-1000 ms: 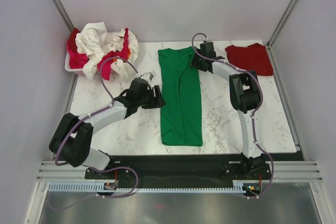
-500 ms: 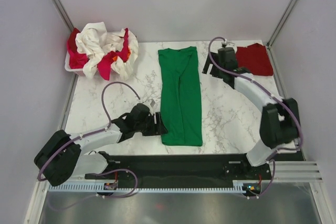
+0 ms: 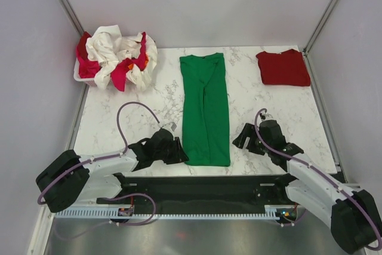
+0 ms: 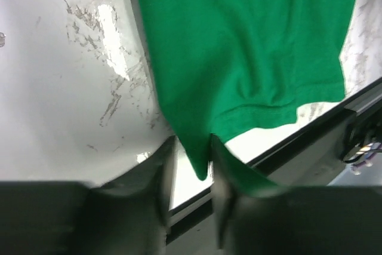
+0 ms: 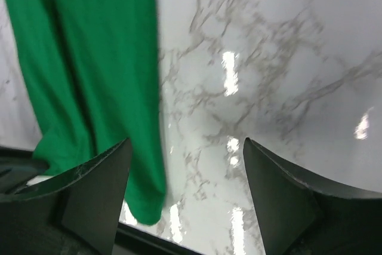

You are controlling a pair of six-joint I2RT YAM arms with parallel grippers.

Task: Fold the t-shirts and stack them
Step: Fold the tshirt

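Note:
The bright green t-shirt (image 3: 206, 108) lies folded into a long strip down the middle of the table. My left gripper (image 3: 182, 154) is at its near left corner. In the left wrist view the fingers (image 4: 164, 171) stand narrowly apart with the corner of the green t-shirt (image 4: 239, 58) between them, and a gap shows on one side. My right gripper (image 3: 240, 138) is wide open and empty over bare marble. It sits just right of the shirt's near right corner (image 5: 143, 207). A folded dark red t-shirt (image 3: 283, 67) lies at the far right.
A white basket (image 3: 80, 74) at the far left holds a heap of cream-white (image 3: 107, 46) and pinkish red (image 3: 122, 73) shirts. The table's near edge and a black rail (image 3: 203, 180) run just on the near side of both grippers.
My right arm swung from the far end of the table, near the dark red shirt, down to the green shirt's near right corner. My left gripper moved to the near left corner.

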